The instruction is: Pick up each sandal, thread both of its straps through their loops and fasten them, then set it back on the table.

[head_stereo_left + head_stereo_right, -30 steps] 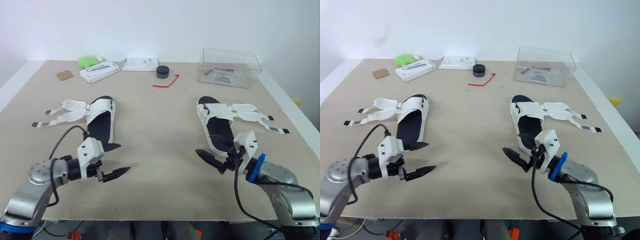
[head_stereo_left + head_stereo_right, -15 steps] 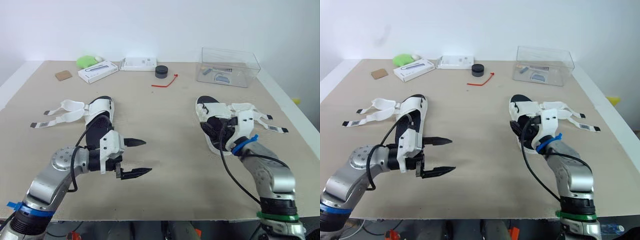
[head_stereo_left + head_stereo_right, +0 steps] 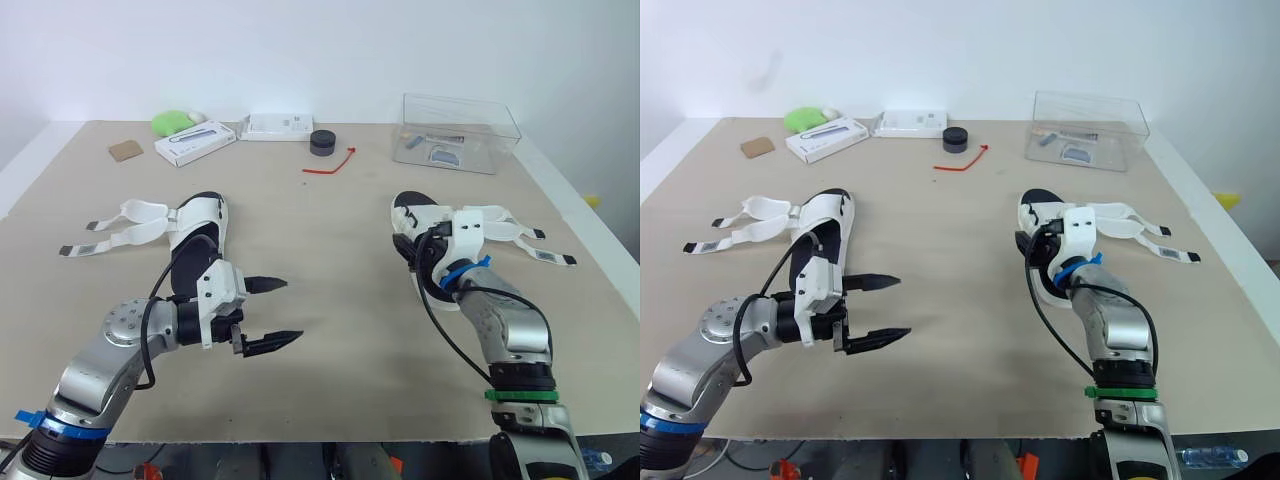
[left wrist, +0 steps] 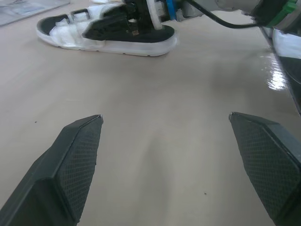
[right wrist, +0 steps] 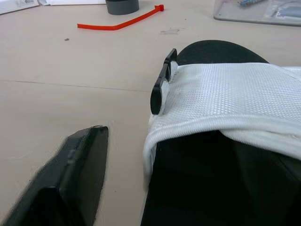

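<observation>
Right gripper at the right-hand sandal.

I'm seeing the right gripper (image 3: 413, 250) sitting spread against the white mesh-strapped, black-soled sandal (image 5: 225, 89) that is lying on the beige table (image 3: 330, 250). Its wrist camera is showing one finger (image 5: 80, 179) outside the black loop (image 5: 159, 92). The left gripper (image 3: 291, 310) is hovering wide open near the other white sandal (image 3: 200, 235).

A clear plastic box (image 3: 462, 133) sits near the table's (image 3: 320, 250) far right corner. Two white boxes (image 3: 198, 143) (image 3: 283, 127) and a black puck (image 3: 323, 143) line the far edge.

A broad bench (image 3: 330, 230) with a matte beige top and a narrow white rim (image 3: 578, 218) along its sides runs back to a plain white wall (image 3: 320, 50). The light is soft and even, leaving one small glossy patch (image 4: 278, 79) on the top.
</observation>
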